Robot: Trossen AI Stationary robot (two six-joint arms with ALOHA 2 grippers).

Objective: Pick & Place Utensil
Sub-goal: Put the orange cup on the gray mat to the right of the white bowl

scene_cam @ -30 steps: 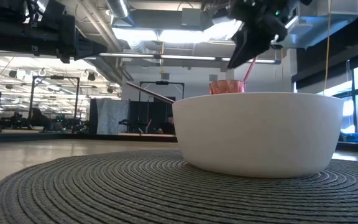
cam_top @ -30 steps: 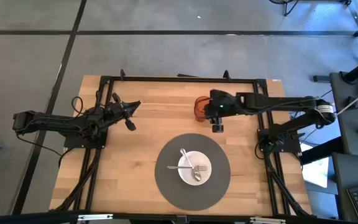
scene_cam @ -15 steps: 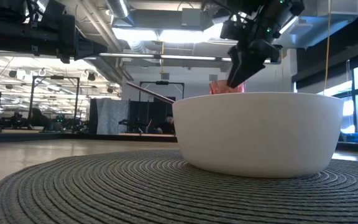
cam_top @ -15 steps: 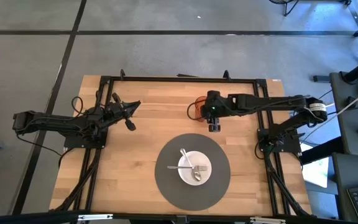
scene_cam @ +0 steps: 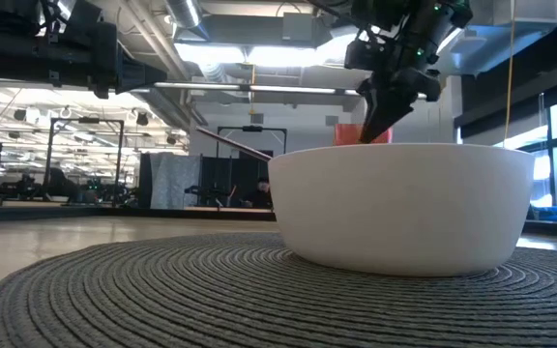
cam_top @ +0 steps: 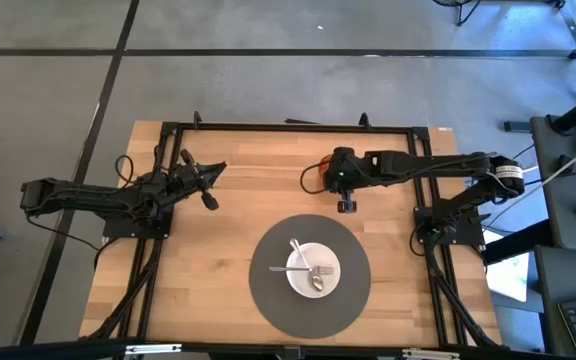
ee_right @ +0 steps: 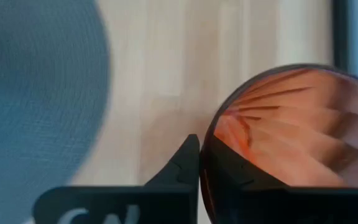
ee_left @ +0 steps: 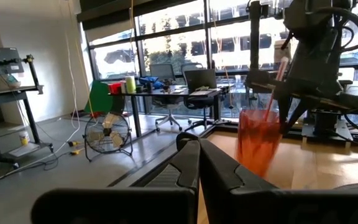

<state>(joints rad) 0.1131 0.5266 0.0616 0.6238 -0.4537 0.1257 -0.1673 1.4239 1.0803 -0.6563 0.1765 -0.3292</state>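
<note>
Carefully, with your right end effector (cam_top: pixel 347 206) closed at the orange cup (ee_left: pixel 257 140) rim, verify what it clamps before lifting straight off the tabletop (cam_top: pixel 238 205); the left end effector (cam_top: pixel 211 201) waits, fingers together.

A translucent orange-red cup (ee_left: pixel 257 142) stood upright on the wooden table's far half — mostly hidden from above, only an orange-red sliver showing. A thin pink utensil handle (ee_left: pixel 273 84) rose slanted out of it. Nearer the front edge, a white bowl (cam_top: pixel 314 270) sat centred on a round dark woven placemat (cam_top: pixel 268 298) — inside lay a silver fork (cam_top: pixel 297 256) and a spoon (cam_top: pixel 315 278), crossing each other.
</note>
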